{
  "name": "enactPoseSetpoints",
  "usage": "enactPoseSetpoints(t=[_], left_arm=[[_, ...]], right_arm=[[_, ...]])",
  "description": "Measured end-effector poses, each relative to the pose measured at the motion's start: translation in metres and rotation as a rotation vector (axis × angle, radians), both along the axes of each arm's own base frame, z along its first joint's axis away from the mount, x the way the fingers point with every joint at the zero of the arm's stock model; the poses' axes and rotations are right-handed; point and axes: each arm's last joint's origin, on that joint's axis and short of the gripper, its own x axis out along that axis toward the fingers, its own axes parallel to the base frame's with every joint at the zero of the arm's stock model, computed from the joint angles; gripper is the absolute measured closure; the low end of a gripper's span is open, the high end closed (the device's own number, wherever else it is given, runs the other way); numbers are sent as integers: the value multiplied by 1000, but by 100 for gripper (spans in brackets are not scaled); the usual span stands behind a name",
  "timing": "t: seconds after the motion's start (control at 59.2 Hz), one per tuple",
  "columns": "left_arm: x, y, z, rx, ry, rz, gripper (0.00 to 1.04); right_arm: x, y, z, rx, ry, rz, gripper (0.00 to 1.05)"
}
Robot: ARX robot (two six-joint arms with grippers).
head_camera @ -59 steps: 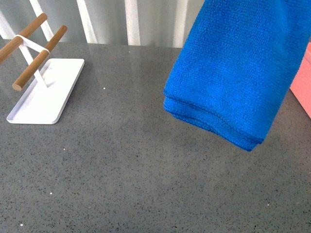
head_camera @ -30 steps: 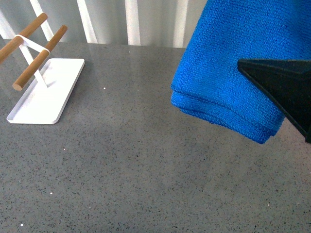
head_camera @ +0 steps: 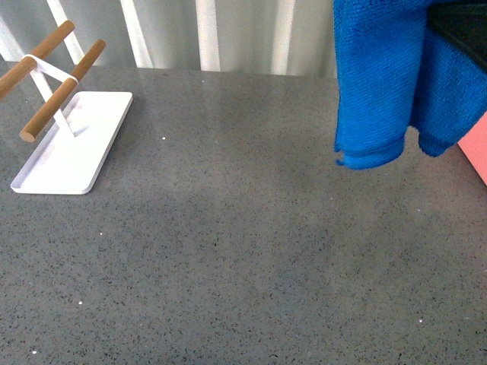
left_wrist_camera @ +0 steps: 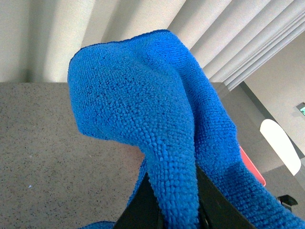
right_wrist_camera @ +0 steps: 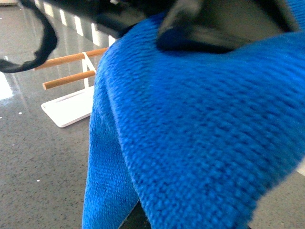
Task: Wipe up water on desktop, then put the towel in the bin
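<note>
Left tool clamped on towel, raised; right tool state undetermined.

Left tool [left_wrist_camera: 178, 212]: two dark fingers [left_wrist_camera: 143, 207] stand close together with a fold of the towel [left_wrist_camera: 133, 109] pinched between them, and the cloth is carried clear of the table. Right tool [right_wrist_camera: 140, 220]: only a dark sliver shows under the draped cloth in its own wrist view, so the set of its jaws cannot be determined. Front view: one dark arm section [head_camera: 460, 30] shows at the upper right, in front of the hanging cloth; which arm it belongs to cannot be told.
</note>
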Motion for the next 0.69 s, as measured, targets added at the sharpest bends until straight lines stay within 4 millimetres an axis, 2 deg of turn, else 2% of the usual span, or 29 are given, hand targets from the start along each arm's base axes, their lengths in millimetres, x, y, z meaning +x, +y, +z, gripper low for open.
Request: enactPoseSetpoints(t=[0.118, 0.237, 0.372, 0.439, 0.49, 0.591, 0.625, 0.693], left_arm=[[1, 3, -1, 0, 3, 3, 98], [4, 9, -1, 3, 6, 20, 74], [15, 29, -5, 11, 23, 58, 45], [19, 39, -6, 15, 32, 78, 36], [25, 52, -7, 22, 37, 103, 27], [33, 90, -15, 61, 54, 156, 7], [34, 102, -19, 74, 66, 167, 5], [29, 131, -31, 86, 114, 177, 8]], right_arm=[[3, -6, 3, 15, 1, -25, 102], [3, -8, 3, 17, 4, -26, 102], [2, -13, 6, 27, 3, -42, 102], [2, -16, 7, 31, 4, -51, 102], [3, -19, 7, 34, 6, -60, 102], [3, -25, 8, 40, 8, -80, 102], [3, -27, 8, 42, 9, -87, 102], [4, -32, 9, 51, 12, -102, 102]])
